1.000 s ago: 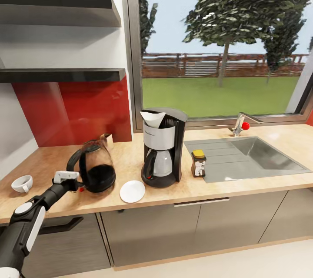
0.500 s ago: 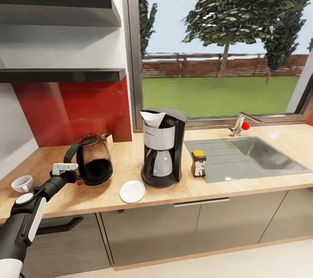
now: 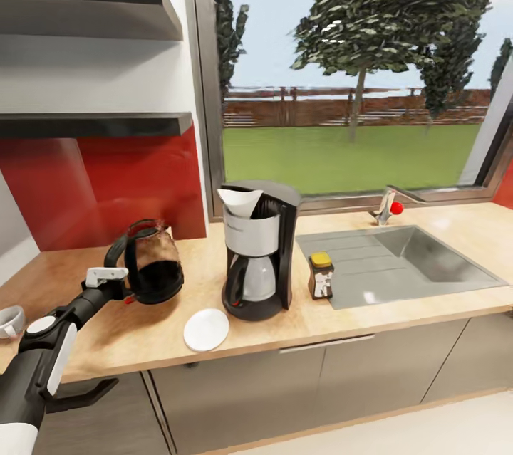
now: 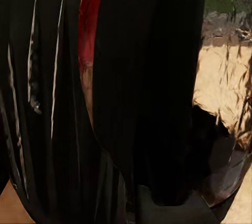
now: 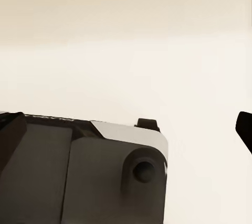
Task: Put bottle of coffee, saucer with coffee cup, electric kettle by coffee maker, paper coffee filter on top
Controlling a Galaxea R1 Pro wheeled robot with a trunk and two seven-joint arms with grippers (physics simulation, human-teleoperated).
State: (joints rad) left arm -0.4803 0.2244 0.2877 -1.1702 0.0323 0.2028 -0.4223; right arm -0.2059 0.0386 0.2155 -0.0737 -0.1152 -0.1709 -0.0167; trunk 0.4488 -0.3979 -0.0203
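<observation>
Head view: the left gripper (image 3: 120, 289) is at the handle of the kettle (image 3: 151, 264), which is tilted, leaning to the left and lifted or half-lifted off the counter (image 3: 342, 312). The fingers seem pinched on the handle, though they are too small here to be sure. To the right, in order, sit the saucer (image 3: 206, 330) near the counter's front edge, the coffee maker (image 3: 258, 250) with the filter (image 3: 239, 201) on top, and the coffee bottle (image 3: 321, 275) beside the sink (image 3: 399, 263). The cup (image 3: 10, 321) is far left, well apart from the saucer.

Risks, as I judge them: a tilted kettle held by its handle alone may swing or slip; carried low, it could knock the saucer off the edge or bump the coffee maker and shake the filter loose.

Left wrist view: dark kettle glass (image 4: 152, 87) right up against the camera; finger state cannot be told.

Right wrist view: pale floor and part of the robot's own body (image 5: 79, 171); whether this gripper is spread or pressed together cannot be told.
</observation>
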